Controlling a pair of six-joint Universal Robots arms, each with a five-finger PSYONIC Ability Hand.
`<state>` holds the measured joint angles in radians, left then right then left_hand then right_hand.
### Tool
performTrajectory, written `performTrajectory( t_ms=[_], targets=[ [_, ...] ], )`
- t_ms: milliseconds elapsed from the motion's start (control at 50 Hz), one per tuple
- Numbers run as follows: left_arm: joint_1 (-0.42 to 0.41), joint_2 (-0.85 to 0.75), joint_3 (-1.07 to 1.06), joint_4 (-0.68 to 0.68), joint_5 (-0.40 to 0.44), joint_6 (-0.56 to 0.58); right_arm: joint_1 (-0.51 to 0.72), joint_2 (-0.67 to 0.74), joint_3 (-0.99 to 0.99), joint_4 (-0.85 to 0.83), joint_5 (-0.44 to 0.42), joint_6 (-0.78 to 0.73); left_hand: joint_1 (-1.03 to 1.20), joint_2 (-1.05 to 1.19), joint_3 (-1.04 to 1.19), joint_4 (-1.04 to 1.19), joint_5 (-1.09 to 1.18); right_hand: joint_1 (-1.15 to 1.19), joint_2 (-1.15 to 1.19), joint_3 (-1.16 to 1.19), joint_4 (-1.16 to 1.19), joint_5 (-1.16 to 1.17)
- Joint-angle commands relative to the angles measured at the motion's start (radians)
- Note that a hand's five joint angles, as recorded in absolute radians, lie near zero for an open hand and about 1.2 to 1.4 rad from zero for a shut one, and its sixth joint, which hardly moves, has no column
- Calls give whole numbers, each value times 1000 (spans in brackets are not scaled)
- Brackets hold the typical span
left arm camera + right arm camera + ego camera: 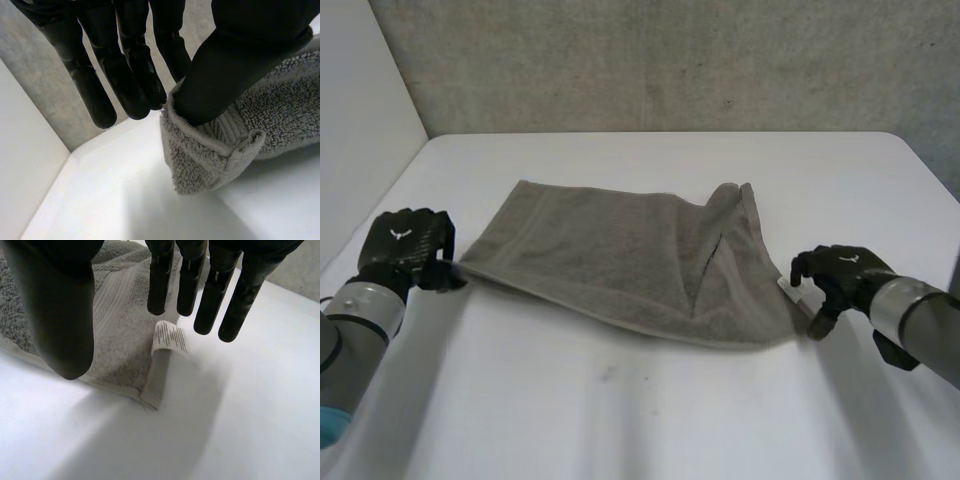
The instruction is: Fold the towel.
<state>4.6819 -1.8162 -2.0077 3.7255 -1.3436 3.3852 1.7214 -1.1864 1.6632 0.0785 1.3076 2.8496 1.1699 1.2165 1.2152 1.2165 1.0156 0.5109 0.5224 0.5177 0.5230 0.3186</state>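
Overhead, the towel [620, 262] lies between the left hand [405, 248] and right hand [842, 275]. Left wrist: thumb [235, 65] on a corner, fingers [95, 97] straight just beyond, the corner already gripped. Right wrist: straight fingers [207, 300] hover over the tag [170, 338]; I'd say the right corner needs pinching next.

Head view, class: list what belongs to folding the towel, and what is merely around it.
Belongs to the job:
grey towel, with its white care label
left hand, at the towel's left corner
right hand, by the towel's right corner

Just there:
white table
grey wall behind the table
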Motion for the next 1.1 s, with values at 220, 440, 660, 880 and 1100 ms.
performTrajectory(
  t_ms=[220,440,660,880,1100],
  targets=[
    [21,40,-5,-3,4,-35,-23,-7,112,-66,-133,68,226,180,181,180,206,-44,-56,-51,-56,-26],
    [24,40,-5,-3,6,-38,43,30,142,-172,-128,48,226,180,181,180,206,0,-12,-7,-12,18],
    [24,40,-11,-3,8,-38,52,85,129,-227,-126,-59,226,180,181,180,206,94,82,87,82,112],
    [24,40,-13,-3,8,-38,50,110,96,-261,-123,-70,226,180,181,180,206,246,235,240,234,264],
    [24,40,-14,-3,9,-38,52,137,58,-269,-94,-72,226,180,181,180,206,296,285,290,284,314]
  ],
)
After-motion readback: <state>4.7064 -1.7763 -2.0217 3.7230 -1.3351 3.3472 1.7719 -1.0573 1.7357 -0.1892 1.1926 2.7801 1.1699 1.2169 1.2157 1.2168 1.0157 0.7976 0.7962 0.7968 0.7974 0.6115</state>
